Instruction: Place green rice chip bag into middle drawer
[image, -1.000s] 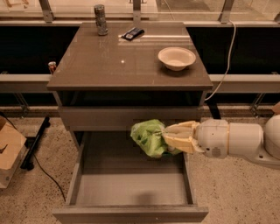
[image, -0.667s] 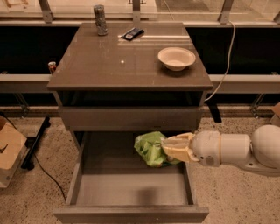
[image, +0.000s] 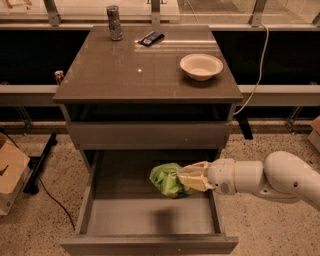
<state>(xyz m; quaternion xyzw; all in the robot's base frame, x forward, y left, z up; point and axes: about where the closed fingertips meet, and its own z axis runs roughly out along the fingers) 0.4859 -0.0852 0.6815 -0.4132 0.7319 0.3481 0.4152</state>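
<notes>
Over the right half of the open drawer (image: 120, 220), the gripper (image: 184, 179) hangs w/ its tan fingers (image: 196, 175) clamped on the bag (image: 166, 179). The arm (image: 260, 176) comes in low from the right edge, approx horiz., its white forearm crossing the drawer's right wall. The thick rounded link behind it sits well right of the cabinet (image: 145, 75). Wrist is straight; fingers point left, in line w/ the forearm.

Bag: crumpled light green, gripped at its right end, the rest sticking out left of the fingertips. Long axis runs approx left-right, same line as the arm, free end pointing left and a bit down. Label panel can't be made out. Bag sits inside the drawer's outline, toward the back right. A dark shadow lies on the drawer floor in front of it, so it looks held off the floor.

Just above the gripper is a shut drawer front (image: 145, 135). Higher up, on the cabinet top, a white bowl (image: 201, 66) sits roughly straight beyond the hand. A can (image: 114, 22) and a dark flat item (image: 151, 38) are further back and to the left. A cardboard box (image: 10, 172) is on the floor far left of the hand; a cable (image: 257, 65) hangs up-right of it.
</notes>
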